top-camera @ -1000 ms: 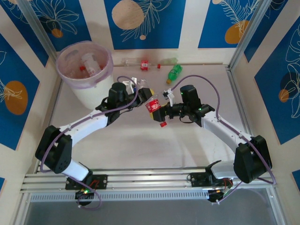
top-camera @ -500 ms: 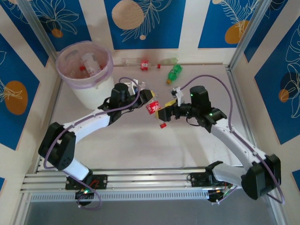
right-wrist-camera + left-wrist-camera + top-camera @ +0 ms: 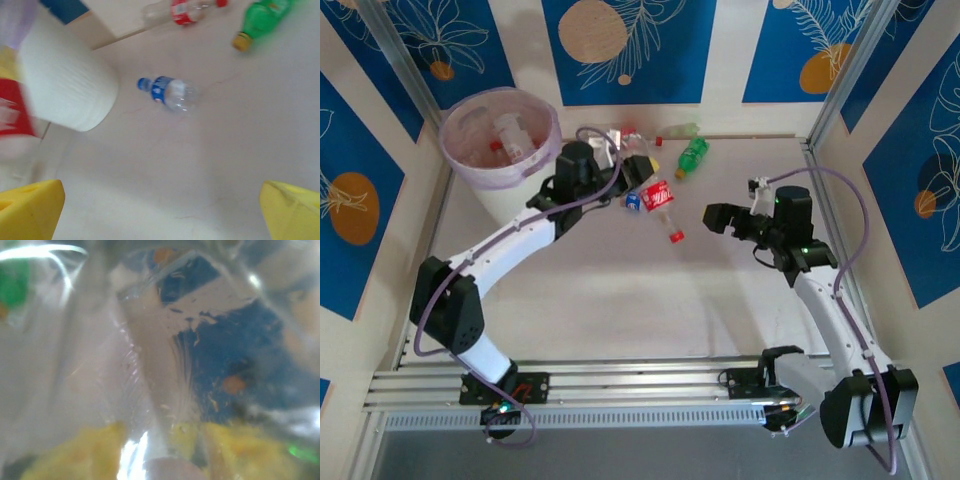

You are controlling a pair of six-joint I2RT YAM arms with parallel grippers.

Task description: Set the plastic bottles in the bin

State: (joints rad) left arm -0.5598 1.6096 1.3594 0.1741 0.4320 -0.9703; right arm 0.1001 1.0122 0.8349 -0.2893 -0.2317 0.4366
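Here the red-labelled bottle [image 3: 661,196] is a small, clear drink bottle with a red cap, tilted so that the cap points toward the near edge. The left gripper [image 3: 643,178] holds it by its base end, jaws closed tight on the clear plastic. In the left wrist view that plastic presses close to the lens above the yellow pads [image 3: 75,460]. The bin [image 3: 498,200], a round white bucket lined with a pink bag, stands in the far left corner. It is to the left of the held bottle and already contains several bottles [image 3: 510,135]. A blue-labelled bottle [image 3: 632,202] lies on the table [image 3: 620,300] just beside the held one. A green bottle [image 3: 692,155] and a clear bottle [image 3: 678,130] lie farther back, near the rear wall. The right gripper [image 3: 718,216] hangs to the right, apart from the held bottle, jaws spread wide and holding nothing. The table is pale and plain. The walls [image 3: 620,50] carry blue panels with white leaf outlines and orange discs.
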